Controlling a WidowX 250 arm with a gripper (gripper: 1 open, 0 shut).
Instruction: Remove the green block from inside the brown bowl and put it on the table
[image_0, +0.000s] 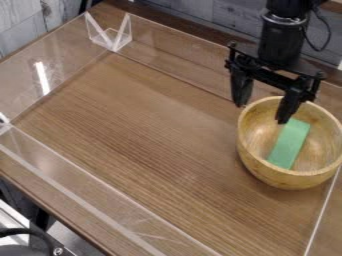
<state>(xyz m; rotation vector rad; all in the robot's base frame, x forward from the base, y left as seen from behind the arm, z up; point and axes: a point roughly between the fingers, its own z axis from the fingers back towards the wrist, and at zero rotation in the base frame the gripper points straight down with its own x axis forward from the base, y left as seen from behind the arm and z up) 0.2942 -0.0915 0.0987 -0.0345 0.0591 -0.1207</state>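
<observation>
The green block (290, 145) lies flat inside the brown bowl (257, 150), which rests on the table (134, 130) at the right. My gripper (267, 99) hangs open just above the bowl's far-left rim, fingers pointing down. One fingertip (289, 111) overlaps the block's far end in this view; whether it touches cannot be told. Nothing is held between the fingers.
Low clear acrylic walls (80, 205) edge the tabletop, with a folded clear corner piece (110, 33) at the back left. The bowl sits close to the right wall (325, 215).
</observation>
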